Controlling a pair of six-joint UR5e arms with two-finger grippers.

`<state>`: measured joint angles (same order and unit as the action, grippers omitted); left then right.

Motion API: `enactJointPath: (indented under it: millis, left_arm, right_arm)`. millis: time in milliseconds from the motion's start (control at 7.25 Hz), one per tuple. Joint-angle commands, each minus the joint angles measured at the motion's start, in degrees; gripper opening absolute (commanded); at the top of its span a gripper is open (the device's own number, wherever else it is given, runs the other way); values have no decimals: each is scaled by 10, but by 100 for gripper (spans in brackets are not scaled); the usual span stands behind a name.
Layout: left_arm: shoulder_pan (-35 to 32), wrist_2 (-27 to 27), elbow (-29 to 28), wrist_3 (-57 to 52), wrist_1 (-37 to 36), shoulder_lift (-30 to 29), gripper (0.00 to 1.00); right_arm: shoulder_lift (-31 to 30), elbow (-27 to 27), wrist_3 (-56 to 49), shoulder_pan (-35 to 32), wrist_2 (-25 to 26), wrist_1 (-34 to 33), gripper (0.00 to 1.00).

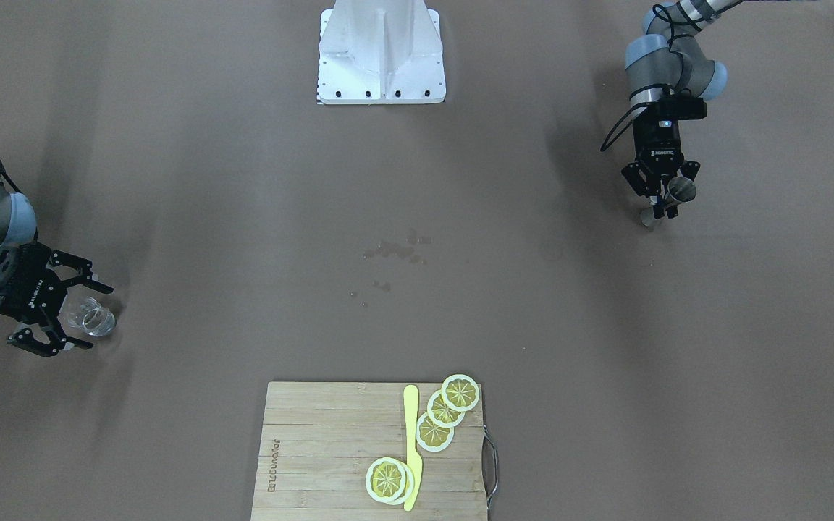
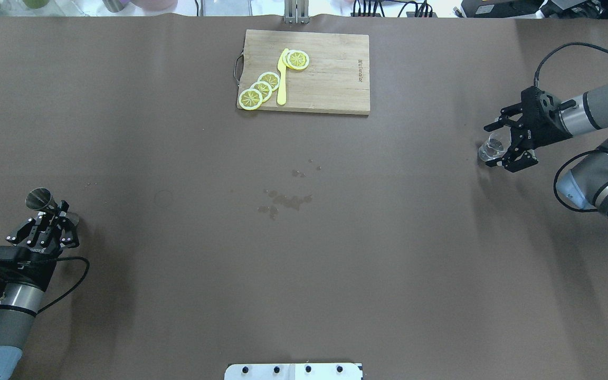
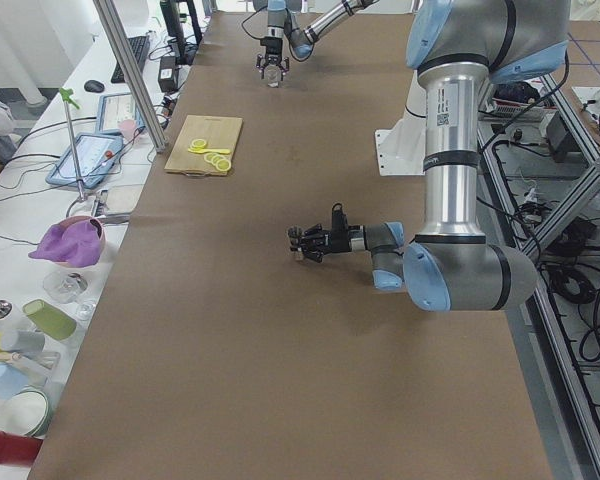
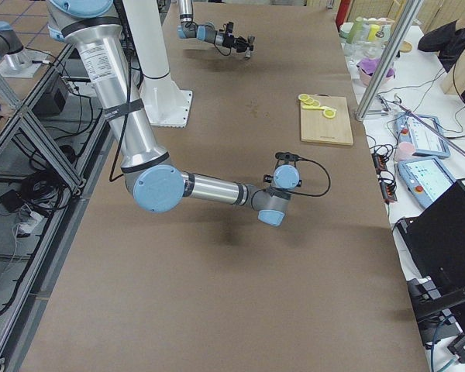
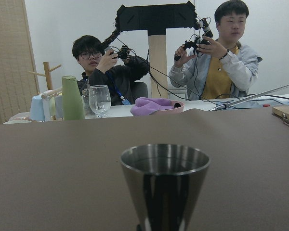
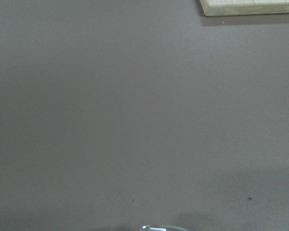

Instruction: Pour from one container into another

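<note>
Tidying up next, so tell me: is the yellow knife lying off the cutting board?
No, the yellow knife lies on the cutting board, among the lemon slices.

On my overhead clock, the jigger (image 2: 40, 199) is out at 9 o'clock, well in from the table (image 2: 304, 264) edge. It is grey steel, two cones joined at a narrow waist, upright, mouth level (mirror-bright up close). The drinking glass (image 2: 491, 150) is at 3 o'clock: small, clear, thick-based, upright. I cannot make out its contents.
</note>
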<state>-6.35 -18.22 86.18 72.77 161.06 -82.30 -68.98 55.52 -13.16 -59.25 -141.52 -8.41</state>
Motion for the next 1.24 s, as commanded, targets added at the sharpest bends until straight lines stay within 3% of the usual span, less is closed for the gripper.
enactJointPath:
  millis: [0,138,276,414,551,965,1103]
  left_arm:
    - [1,0,0,0,0,0,15]
    - [1,0,0,0,0,0,23]
    - [2,0,0,0,0,-1,24]
    - [4,0,1,-1,0,-1,30]
    - [5,0,1,-1,0,-1,36]
    - [6,0,1,-1,0,-1,51]
    - [6,0,3,-2,0,0,67]
  right_arm:
    - [8,17,18,-18,-21,-11,100]
    - [8,28,34,-32,-41,-27,100]
    - [10,47,34,-53,-58,-56,100]
    - [10,79,34,-80,-87,-113,100]
    - [10,106,28,-109,-130,-219,100]
    - [17,164,15,-183,-126,-492,100]
    - [18,186,16,-203,-115,-600,100]
